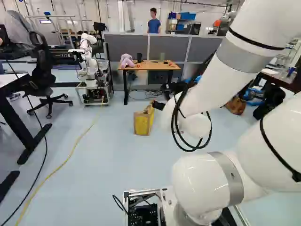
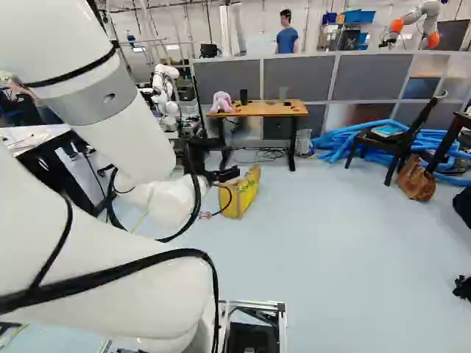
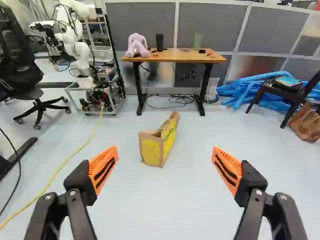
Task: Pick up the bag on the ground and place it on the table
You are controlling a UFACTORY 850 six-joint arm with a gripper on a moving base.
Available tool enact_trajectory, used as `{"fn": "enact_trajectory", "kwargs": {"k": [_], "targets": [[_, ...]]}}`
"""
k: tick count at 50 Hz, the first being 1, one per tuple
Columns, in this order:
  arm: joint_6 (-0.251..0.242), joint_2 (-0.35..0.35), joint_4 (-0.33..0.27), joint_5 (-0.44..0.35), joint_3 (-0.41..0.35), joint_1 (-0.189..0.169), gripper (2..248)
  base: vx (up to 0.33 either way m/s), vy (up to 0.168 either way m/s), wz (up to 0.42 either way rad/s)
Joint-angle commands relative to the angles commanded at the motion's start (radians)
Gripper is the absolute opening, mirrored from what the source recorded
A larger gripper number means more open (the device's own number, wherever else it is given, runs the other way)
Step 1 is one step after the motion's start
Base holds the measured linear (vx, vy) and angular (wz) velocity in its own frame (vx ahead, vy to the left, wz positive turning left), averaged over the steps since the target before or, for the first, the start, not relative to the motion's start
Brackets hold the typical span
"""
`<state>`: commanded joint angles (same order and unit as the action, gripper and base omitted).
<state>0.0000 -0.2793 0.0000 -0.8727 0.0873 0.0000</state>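
A yellow bag (image 2: 247,193) stands on the floor (image 2: 338,257) before the wooden-topped table (image 2: 266,111).

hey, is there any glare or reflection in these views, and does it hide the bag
Left base view: soft highlights on the glossy white arm. Wrist view: pale reflections on the lower partition panels; the bag is not washed out.
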Motion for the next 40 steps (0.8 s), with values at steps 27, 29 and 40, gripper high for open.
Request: {"fn": "enact_trajectory", "kwargs": {"k": [27, 29, 40], "targets": [[0.0, 0.0, 0.0, 0.0, 0.0, 0.0, 247, 0.0, 0.0, 0.0], [0.0, 0.0, 0.0, 0.0, 0.0, 0.0, 247, 0.0, 0.0, 0.0], [0.0, 0.0, 0.0, 0.0, 0.0, 0.0, 247, 0.0, 0.0, 0.0]]}}
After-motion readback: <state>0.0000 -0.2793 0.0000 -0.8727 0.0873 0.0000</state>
